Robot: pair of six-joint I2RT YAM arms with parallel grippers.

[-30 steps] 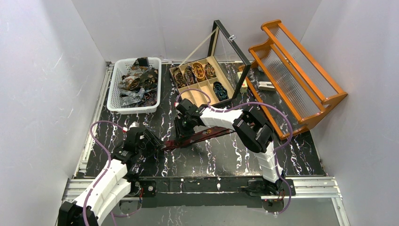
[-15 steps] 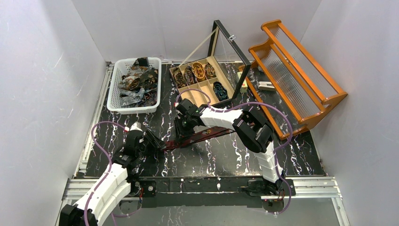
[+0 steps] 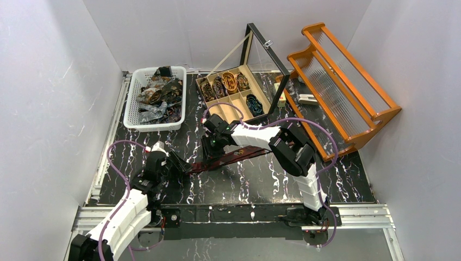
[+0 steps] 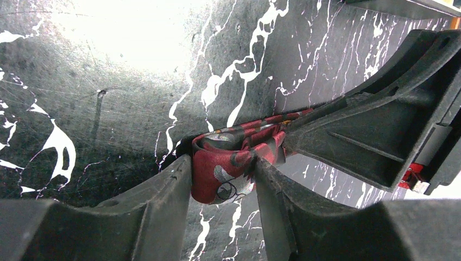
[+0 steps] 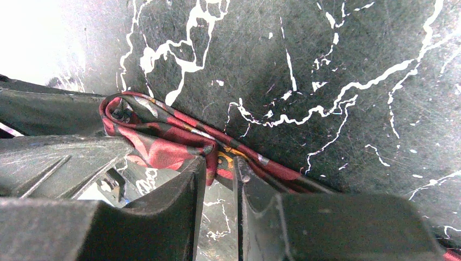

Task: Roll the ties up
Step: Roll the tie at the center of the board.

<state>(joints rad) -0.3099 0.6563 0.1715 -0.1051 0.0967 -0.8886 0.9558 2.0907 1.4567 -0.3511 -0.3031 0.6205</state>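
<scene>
top external: red tie (image 3: 244, 154) lengthwise left-right, left pincer (image 4: 223, 169) closing on its coiled end, right pincer (image 5: 218, 164) partly open near the coil

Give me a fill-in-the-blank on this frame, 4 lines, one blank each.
1. The tie on the table is mainly ___.
2. The left gripper and right gripper are ___ partly shut on it.
3. Loose ties fill the white ___.
4. The compartment box has its lid ___.
Missing: red; both; basket; open.

Black marbled table (image 3: 261, 182) bears basket (image 3: 129, 106), box (image 3: 224, 111), rack (image 3: 340, 92), red tie (image 3: 244, 154)
</scene>
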